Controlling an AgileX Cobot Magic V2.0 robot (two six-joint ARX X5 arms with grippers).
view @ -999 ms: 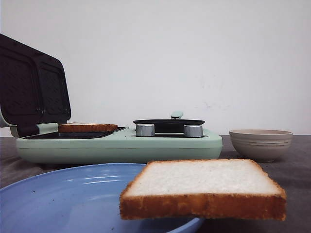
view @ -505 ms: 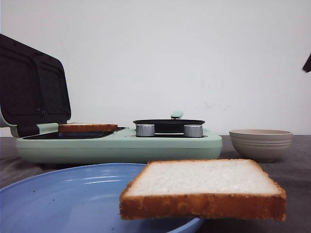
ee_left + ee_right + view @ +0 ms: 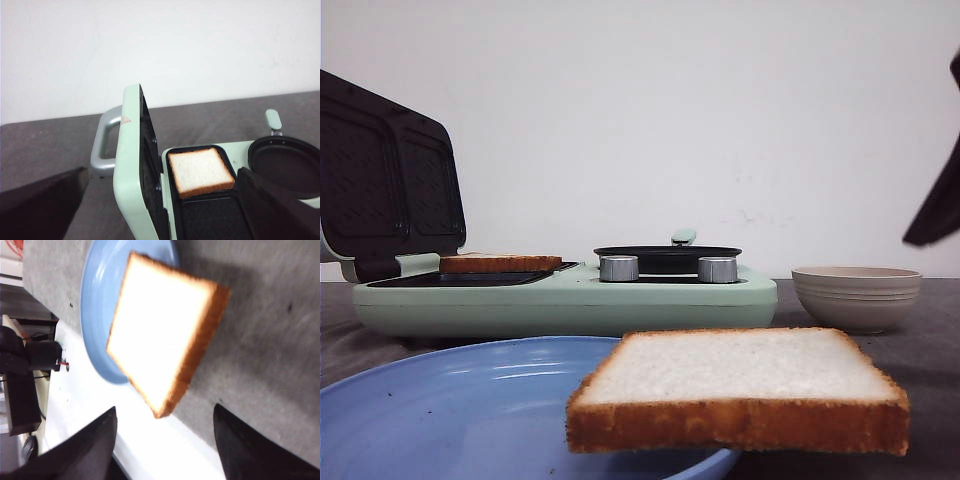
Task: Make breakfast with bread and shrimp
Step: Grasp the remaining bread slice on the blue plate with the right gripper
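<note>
Front view puts a slice of bread (image 3: 738, 388) closest to the camera, lying flat on the right rim of a blue plate (image 3: 470, 410) and overhanging it toward the grey table (image 3: 930, 350). Behind the plate stands a mint-green sandwich maker (image 3: 565, 298) with its lid (image 3: 385, 180) raised at the left; a second slice of bread (image 3: 500, 263) lies on its left grill plate. Two silver knobs (image 3: 619, 267) sit on its front, with a small black pan (image 3: 667, 255) behind them. A beige bowl (image 3: 856, 296) stands to the right, apart from the appliance. A dark part of the right arm (image 3: 938, 205) shows at the right edge.

From the right wrist, the right gripper (image 3: 165, 440) hangs over the near slice, fingers (image 3: 85, 445) wide apart and empty. From the left wrist, the left gripper (image 3: 160, 200) is likewise spread wide, well back from the sandwich maker, holding nothing.
</note>
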